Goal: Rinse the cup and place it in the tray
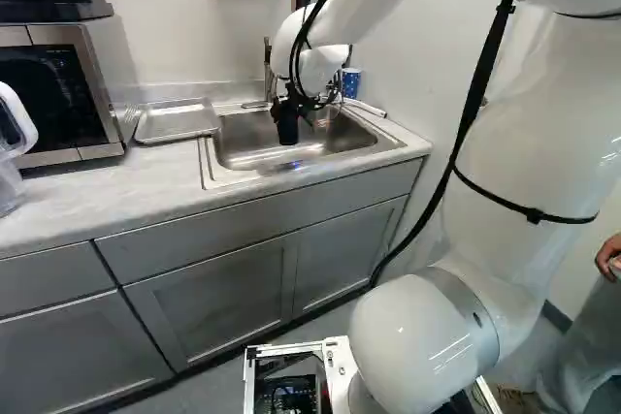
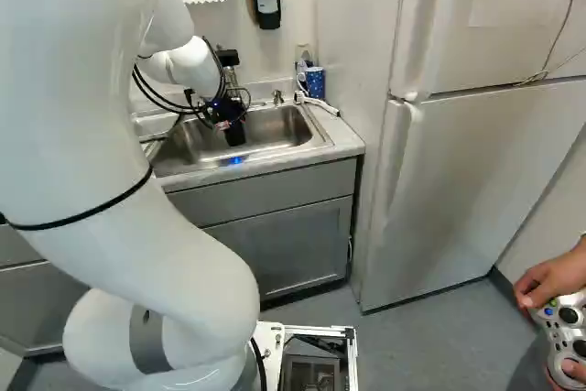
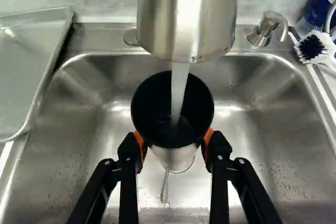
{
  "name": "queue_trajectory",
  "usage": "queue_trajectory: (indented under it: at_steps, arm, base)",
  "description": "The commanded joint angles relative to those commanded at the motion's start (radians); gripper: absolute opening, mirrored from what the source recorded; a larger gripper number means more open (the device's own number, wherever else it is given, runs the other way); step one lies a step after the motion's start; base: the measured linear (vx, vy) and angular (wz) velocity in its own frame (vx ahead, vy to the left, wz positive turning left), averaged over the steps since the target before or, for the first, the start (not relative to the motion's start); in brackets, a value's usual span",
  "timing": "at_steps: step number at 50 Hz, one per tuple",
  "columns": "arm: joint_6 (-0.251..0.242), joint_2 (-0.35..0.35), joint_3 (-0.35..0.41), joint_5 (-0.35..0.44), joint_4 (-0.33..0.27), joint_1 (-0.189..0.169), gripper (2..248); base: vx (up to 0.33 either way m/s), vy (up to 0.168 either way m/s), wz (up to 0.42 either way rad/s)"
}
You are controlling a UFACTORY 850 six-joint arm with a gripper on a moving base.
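Black-lined cup (image 3: 172, 109) sits under the faucet (image 3: 187, 19) over the sink (image 3: 252, 161), water (image 3: 179, 90) running in, both fingers of the gripper (image 3: 174, 142) clasping it — filling could weigh it down and, with wet walls, make it slip.

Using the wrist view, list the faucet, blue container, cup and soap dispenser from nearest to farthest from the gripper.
1. Cup: between the fingers of the gripper.
2. Faucet: just ahead, pouring into the cup.
3. Soap dispenser: ahead and off to one side, on the sink's back rim.
4. Blue container: past the dispenser, on that same side.
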Motion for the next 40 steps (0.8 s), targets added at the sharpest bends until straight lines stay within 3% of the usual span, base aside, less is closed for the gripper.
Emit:
queue_trajectory:
  at_steps: [40]
  arm:
    - [0.000,0.000,0.000,0.000,0.000,0.000,122]
  base:
    - [0.000,0.000,0.000]
